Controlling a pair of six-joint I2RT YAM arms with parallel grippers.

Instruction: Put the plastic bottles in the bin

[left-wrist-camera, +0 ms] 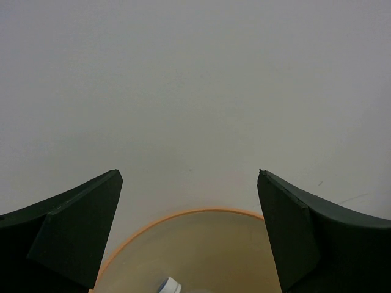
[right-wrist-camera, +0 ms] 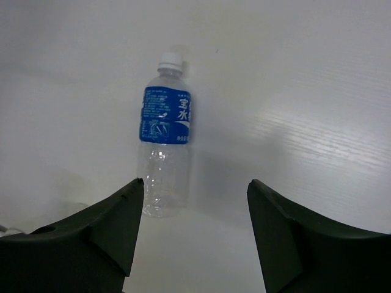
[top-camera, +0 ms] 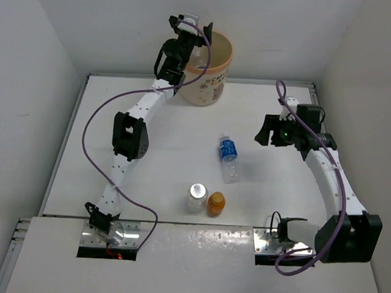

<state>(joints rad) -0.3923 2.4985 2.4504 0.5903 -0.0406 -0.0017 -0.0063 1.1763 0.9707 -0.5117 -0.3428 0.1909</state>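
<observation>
The cream-beige bin (top-camera: 211, 79) stands at the back of the table. My left gripper (top-camera: 199, 26) hangs open and empty over its rim; the left wrist view shows the bin's inside (left-wrist-camera: 201, 244) with a white bottle cap (left-wrist-camera: 169, 285) down in it. A clear bottle with a blue label (top-camera: 229, 158) lies on the table's middle; in the right wrist view it (right-wrist-camera: 165, 134) lies ahead of my fingers, cap pointing away. My right gripper (top-camera: 266, 131) is open and empty, to the right of it. A silvery-topped bottle (top-camera: 197, 197) and a small orange bottle (top-camera: 216, 204) stand near the front.
White walls close in the table at the back and both sides. A raised ledge runs along the near edge by the arm bases. Purple cables hang from both arms.
</observation>
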